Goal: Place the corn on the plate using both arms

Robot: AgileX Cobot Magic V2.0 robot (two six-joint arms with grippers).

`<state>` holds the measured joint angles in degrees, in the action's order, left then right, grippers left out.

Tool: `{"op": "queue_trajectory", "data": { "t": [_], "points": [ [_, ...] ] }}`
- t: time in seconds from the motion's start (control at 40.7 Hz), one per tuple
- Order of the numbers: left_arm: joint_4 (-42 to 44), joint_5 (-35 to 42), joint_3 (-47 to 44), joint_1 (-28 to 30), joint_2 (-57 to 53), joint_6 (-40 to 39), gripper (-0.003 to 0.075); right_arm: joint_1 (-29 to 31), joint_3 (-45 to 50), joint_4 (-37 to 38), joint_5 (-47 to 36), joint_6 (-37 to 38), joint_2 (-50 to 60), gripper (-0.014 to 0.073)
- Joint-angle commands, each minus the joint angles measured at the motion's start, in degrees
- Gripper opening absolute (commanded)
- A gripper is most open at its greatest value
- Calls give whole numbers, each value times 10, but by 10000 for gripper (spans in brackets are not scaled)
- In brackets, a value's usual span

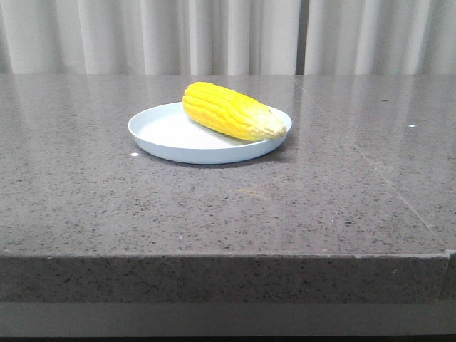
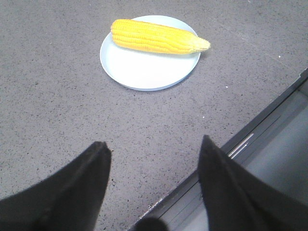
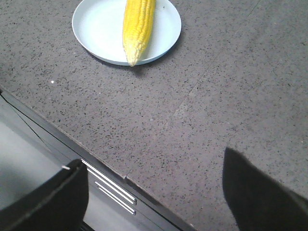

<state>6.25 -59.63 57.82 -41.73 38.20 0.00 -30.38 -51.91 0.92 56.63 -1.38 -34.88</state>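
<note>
the corn [image 1: 233,110] is seen lying on its side on the plate [image 1: 167,132], set along the far right part of the dish, with its paler tapered tip [image 1: 274,124] resting on the rim and reaching just past it. the plate sits flat on the grey speckled surface [image 1: 214,206], well back from the near edge. because the cob is carried by both the plate floor and the low rim, it is judged to be steady and unlikely to roll.

in the wrist views, the left gripper [image 2: 154,154] and the right gripper [image 3: 154,171] are each shown with their dark fingers spread wide apart and nothing held between them. both are positioned near the front edge of the surface, well apart from the plate and the corn. neither arm is visible in the front view.

from this layout, the placing is judged to be complete, with the fingers left apart because nothing remains to be gripped.
</note>
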Motion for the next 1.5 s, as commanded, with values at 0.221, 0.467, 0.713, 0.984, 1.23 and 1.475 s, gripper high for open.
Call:
{"op": "queue_trajectory", "data": {
  "t": [0.221,0.467,0.713,0.984,1.23,1.475],
  "points": [
    [3,38,13,-4,0,-3,29,1,-12,-2,-32,3,0,154],
    [3,38,13,-4,0,-3,-20,1,-12,-5,-32,3,0,-85],
    [4,38,13,-4,0,-16,-20,1,-12,-5,-32,3,0,-87],
    [14,38,13,-4,0,-41,-20,1,-12,-5,-32,3,0,-87],
    [14,38,13,-4,0,-41,-20,1,-12,-5,-32,3,0,-87],
    [12,41,10,-5,-4,-41,-20,1,-12,-5,-32,3,0,-87]
  ]
}}
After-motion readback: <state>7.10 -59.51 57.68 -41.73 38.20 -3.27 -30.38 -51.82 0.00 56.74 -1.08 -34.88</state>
